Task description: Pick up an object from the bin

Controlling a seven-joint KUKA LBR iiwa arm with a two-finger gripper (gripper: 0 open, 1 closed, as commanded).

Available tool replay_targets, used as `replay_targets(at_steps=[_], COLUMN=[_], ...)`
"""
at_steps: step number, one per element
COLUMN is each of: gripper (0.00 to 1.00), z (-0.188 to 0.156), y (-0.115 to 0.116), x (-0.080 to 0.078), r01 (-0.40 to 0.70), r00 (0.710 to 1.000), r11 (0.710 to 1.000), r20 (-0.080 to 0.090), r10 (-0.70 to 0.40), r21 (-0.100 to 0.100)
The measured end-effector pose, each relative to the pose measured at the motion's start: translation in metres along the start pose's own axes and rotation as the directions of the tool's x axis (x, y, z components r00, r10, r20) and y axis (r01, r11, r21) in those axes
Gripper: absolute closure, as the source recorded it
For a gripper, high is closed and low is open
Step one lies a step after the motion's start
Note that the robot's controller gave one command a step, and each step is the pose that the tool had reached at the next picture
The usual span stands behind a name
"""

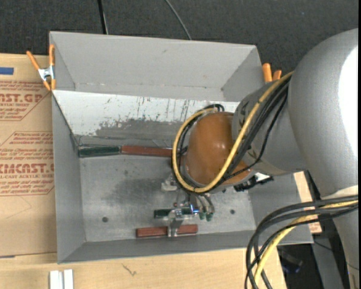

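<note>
Pincer (183, 217) sits low right over the flat reddish-brown bar (151, 232) by the grey metal bin's (69, 191) front wall; can't tell if it's spread or closed; bar looks stiff, light, thin; I'd grab mid-length across its width.

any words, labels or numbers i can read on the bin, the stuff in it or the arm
None can be read.
Bin: no print; the dark marks on its back wall look like scuffs, not letters.
Long green and red-brown tool: no label seen.
Red-brown bar: no label seen.
Gripper and small pale piece beside it: too small to tell.
</note>
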State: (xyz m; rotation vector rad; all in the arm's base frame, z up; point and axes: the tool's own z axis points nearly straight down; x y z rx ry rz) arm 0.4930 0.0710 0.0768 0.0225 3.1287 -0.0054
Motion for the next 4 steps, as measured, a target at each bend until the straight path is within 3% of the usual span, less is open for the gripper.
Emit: replay_targets(at_steps=[1,3,4], gripper=[1.00,1.00,1.00], z=[0.0009,-0.0003,-0.0063], y=[-0.0082,-0.0081,-0.0084], x=[-0.0080,-0.0084,-0.0053], r01=[0.035,0.035,0.036], r00=[0.999,0.999,0.999], r11=[0.999,0.999,0.999], r20=[0.011,0.008,-0.009], r10=[-0.035,-0.035,-0.036], r21=[-0.007,-0.007,-0.005])
